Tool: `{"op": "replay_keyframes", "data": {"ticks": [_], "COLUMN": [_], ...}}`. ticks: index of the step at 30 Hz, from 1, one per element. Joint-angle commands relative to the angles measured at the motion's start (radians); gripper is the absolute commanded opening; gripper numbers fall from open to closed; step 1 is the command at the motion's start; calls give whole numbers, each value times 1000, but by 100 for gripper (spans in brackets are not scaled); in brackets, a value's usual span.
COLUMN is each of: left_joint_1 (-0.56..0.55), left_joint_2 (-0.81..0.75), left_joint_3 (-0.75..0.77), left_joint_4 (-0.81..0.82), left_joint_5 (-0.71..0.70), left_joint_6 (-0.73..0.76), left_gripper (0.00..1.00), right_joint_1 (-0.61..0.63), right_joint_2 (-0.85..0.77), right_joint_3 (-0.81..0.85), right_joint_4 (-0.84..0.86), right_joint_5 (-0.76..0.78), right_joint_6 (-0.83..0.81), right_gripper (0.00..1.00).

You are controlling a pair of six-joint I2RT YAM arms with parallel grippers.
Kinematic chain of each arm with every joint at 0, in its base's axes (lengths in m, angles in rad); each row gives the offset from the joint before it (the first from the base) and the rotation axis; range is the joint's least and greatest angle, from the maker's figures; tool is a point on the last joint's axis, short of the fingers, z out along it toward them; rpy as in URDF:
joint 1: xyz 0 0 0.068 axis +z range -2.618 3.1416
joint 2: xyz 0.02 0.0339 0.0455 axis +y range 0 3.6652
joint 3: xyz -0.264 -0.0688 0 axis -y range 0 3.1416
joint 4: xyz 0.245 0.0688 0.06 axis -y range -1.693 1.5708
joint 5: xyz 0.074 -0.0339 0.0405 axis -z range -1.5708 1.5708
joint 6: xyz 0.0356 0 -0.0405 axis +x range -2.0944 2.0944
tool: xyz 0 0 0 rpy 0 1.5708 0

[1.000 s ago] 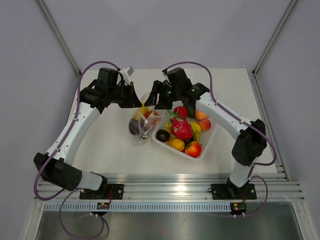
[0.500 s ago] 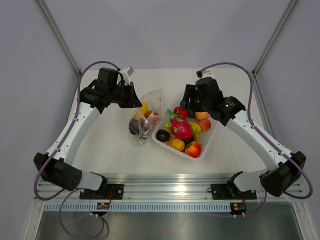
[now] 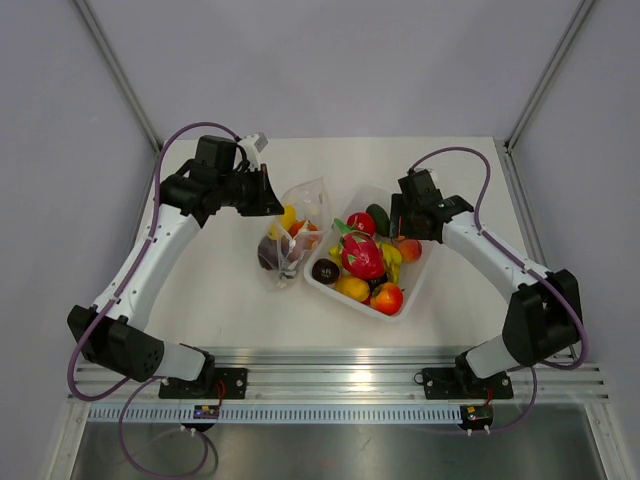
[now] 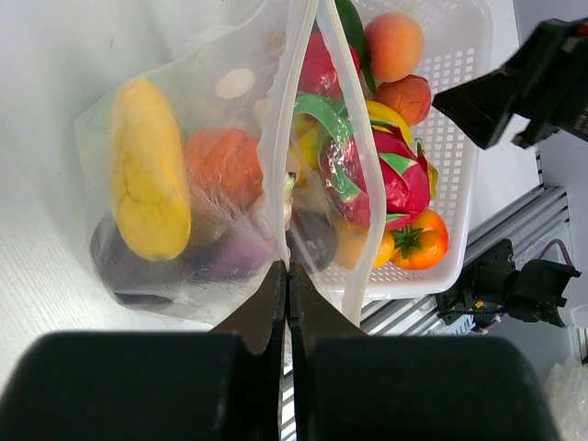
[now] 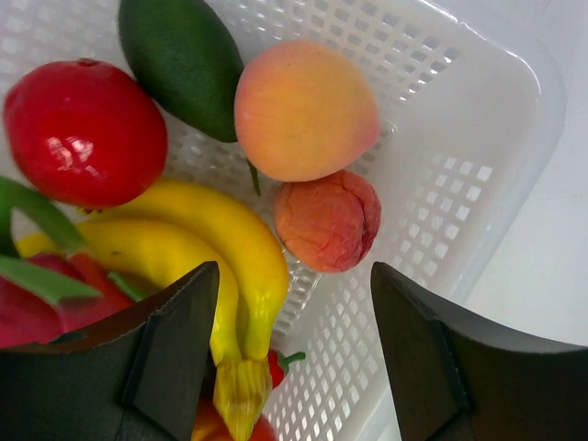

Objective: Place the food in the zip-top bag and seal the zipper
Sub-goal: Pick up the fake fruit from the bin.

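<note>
The zip-top bag (image 3: 290, 232) stands on the table left of the white tray (image 3: 415, 278), mouth up, holding yellow, orange and dark purple food (image 4: 152, 188). My left gripper (image 3: 274, 204) is shut on the bag's mouth edge, pinching the zipper strip (image 4: 299, 138) between its fingers. My right gripper (image 3: 405, 222) is open and empty over the tray's far right part, above a reddish fruit (image 5: 327, 220), a peach (image 5: 305, 110) and bananas (image 5: 197, 239). The pink dragon fruit (image 3: 362, 253) lies in the tray's middle.
The tray also holds a red apple (image 5: 84, 131), a dark green fruit (image 5: 184, 60), a small red chilli (image 5: 277, 366) and an orange tomato (image 3: 387, 298). The arm bases and rail run along the near edge.
My right arm has swung right, away from the bag's mouth, and come down over the tray's far right corner. The left gripper and the bag have stayed in place.
</note>
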Motion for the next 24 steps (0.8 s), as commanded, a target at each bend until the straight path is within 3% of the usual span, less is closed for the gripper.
{"op": "replay_keyframes", "data": {"ticks": [1, 5, 14, 21, 24], "left_joint_1": [-4, -4, -4, -4, -4], "left_joint_2": [-23, -26, -24, -23, -21], "left_joint_3": [23, 22, 29, 40, 43], "left_joint_4": [43, 37, 33, 19, 16], "left_joint_5": [10, 0, 0, -6, -7], "left_joint_6": [5, 8, 8, 19, 20], "left_gripper": [0, 0, 0, 0, 0], "right_joint_1": [-19, -27, -41, -50, -53], "right_joint_2": [61, 116, 250, 348, 354], "right_joint_3": [3, 15, 93, 119, 112], "right_joint_4": [64, 126, 220, 262, 272], "right_joint_5": [59, 62, 77, 154, 175], "right_joint_6": [-34, -72, -126, -129, -121], "right_gripper": [75, 77, 94, 94, 90]}}
